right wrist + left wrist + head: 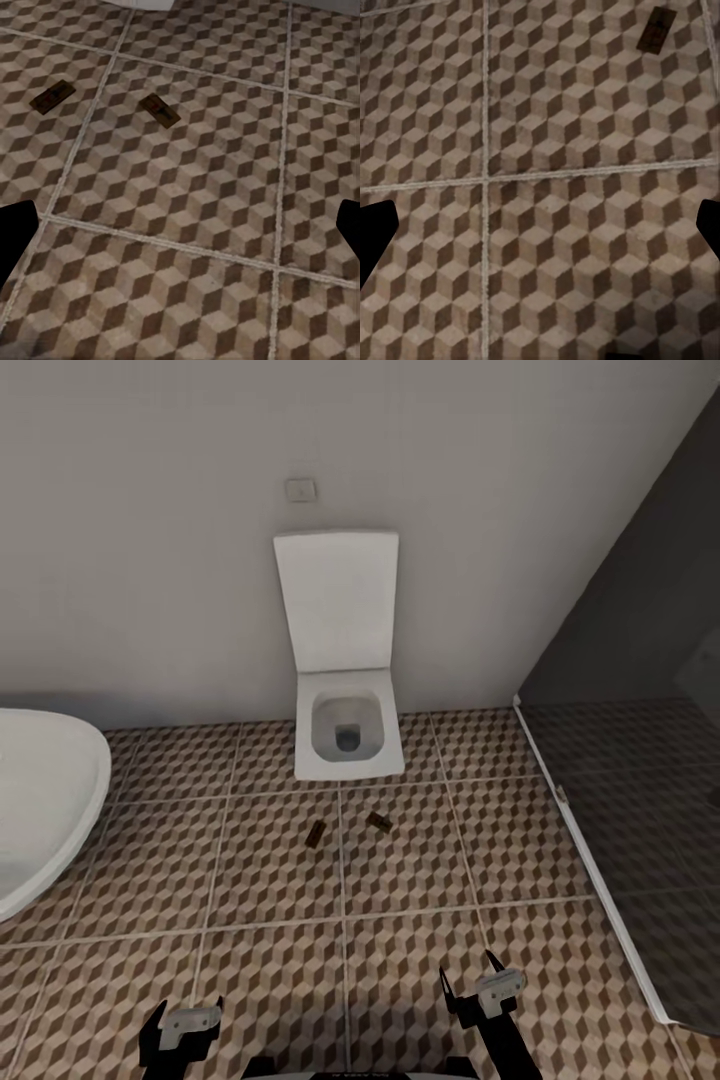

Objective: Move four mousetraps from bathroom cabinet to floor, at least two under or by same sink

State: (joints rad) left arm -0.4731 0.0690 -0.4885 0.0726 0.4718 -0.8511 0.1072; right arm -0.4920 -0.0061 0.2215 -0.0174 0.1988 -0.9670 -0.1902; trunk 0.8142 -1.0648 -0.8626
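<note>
Two mousetraps lie flat on the patterned bathroom floor point(270, 920) just in front of the toilet, one at the left point(316, 836) and one at the right point(378, 821), a short gap apart. The right wrist view has both, one point(52, 96) beside the other point(160, 110). One mousetrap point(655, 30) appears in the left wrist view. My left gripper point(182, 1028) and right gripper point(480, 988) hang low over the tiles, well short of the traps. Both are open with nothing between the fingers. The cabinet and the bathroom sink are out of view.
A white wall-hung toilet point(345, 730) with its lid up stands against the back wall. The rim of a white oval bathtub point(45, 810) juts in at the left. A dark glass shower screen point(640, 800) with a white floor rail closes off the right.
</note>
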